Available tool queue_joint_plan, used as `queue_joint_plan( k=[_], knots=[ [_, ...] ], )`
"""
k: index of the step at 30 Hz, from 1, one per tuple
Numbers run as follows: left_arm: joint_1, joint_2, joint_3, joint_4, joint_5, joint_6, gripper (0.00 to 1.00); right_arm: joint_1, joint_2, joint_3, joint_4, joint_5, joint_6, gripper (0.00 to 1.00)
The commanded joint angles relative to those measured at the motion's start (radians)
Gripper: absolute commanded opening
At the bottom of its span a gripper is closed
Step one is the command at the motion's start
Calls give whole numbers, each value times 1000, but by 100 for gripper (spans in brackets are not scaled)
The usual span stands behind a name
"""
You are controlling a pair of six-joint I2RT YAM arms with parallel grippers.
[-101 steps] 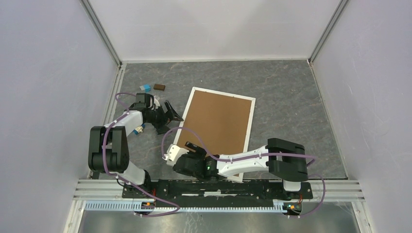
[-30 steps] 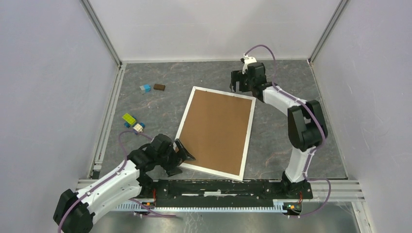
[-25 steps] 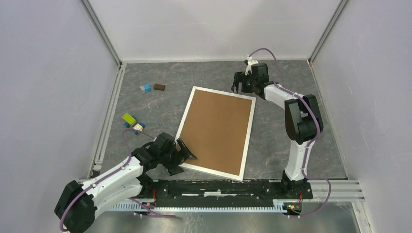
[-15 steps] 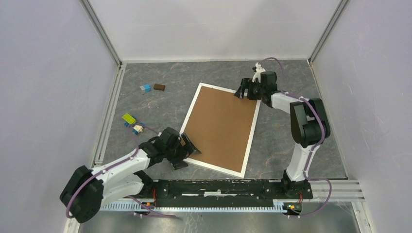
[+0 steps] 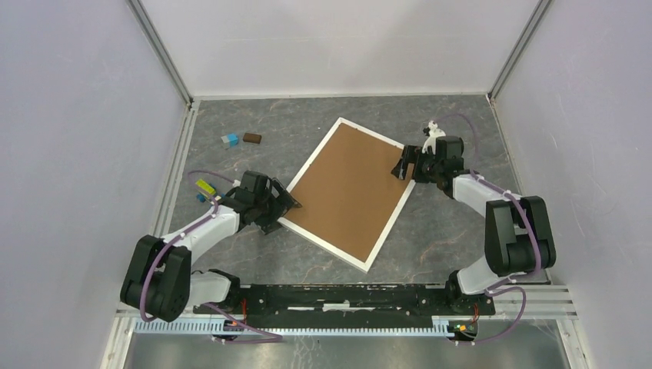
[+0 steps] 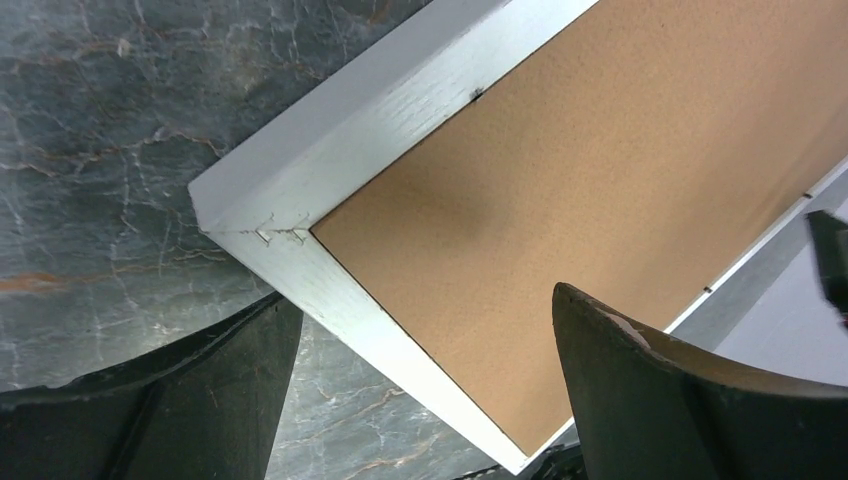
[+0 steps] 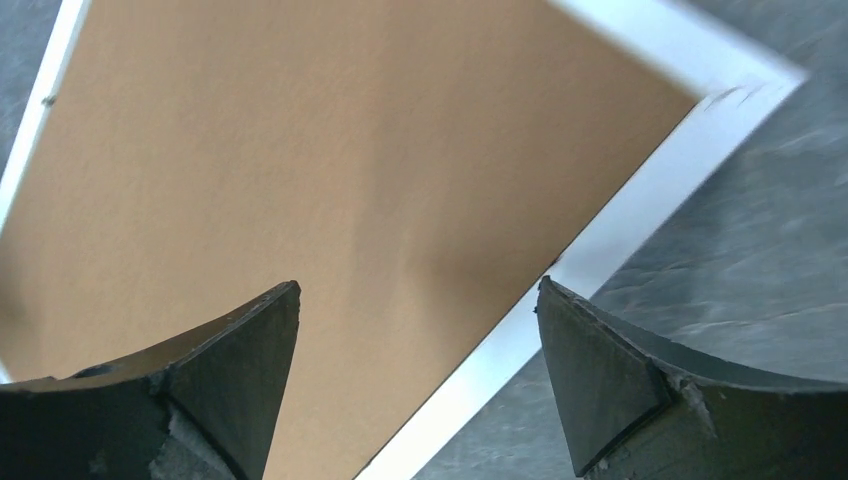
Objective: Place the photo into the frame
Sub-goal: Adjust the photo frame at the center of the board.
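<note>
Black fingers (image 6: pixel 150 400) of the left gripper (image 5: pixel 283 204) are standing wide apart, straddling the left corner of the frame (image 6: pixel 330 130) and closing on nothing. One is sitting over bare table (image 5: pixel 461 231), the other over the brown backing board (image 5: pixel 354 192). The frame is lying back-up and turned diagonally in the middle of the table, with the board filling its back. The photo is not showing in any view, and whether it is lying under the board cannot be told. At the opposite, right-hand corner the right gripper (image 5: pixel 404 164) is likewise hanging wide open, one finger over the board and one beyond the white edge.

With open fingers working two far corners, an uneven push is likely to spin or skate the frame rather than place it. A fingertip catching the thin moulding could lever a corner up, and the left mitre is already looking chipped. The board, sitting flush, is offering little lip for lifting.

Grey marbled tabletop is looking smooth and slippery. Toward its left a yellow-green block (image 5: pixel 204 185), a blue block (image 5: pixel 229 139) and a brown block (image 5: pixel 252 138) are lying well apart from the frame. Plain pale walls (image 5: pixel 338 46) are closing in three sides, and a metal rail (image 5: pixel 538 296) is running along the near edge.
</note>
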Motion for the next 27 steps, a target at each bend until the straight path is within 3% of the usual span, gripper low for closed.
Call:
queue_joint_plan(
  k=[1,4,9,13,20,27],
  knots=[
    [11,-25,32,25,36,123,100,-12,63,176,-18,160,-103,94],
    [-9,-83,-23,96,141,119,100,-23,196,320,-35,193,-129,94],
    [-67,-154,-192,312,224,-9,100,-32,417,548,-62,118,-127,93],
    [-93,-120,-188,336,213,-7,100,-35,483,586,-90,91,-112,92],
    [-92,43,-85,325,209,53,100,-54,351,326,5,-28,-51,90],
    [-48,166,28,322,182,105,100,-60,-12,-180,139,-39,84,89]
  ],
)
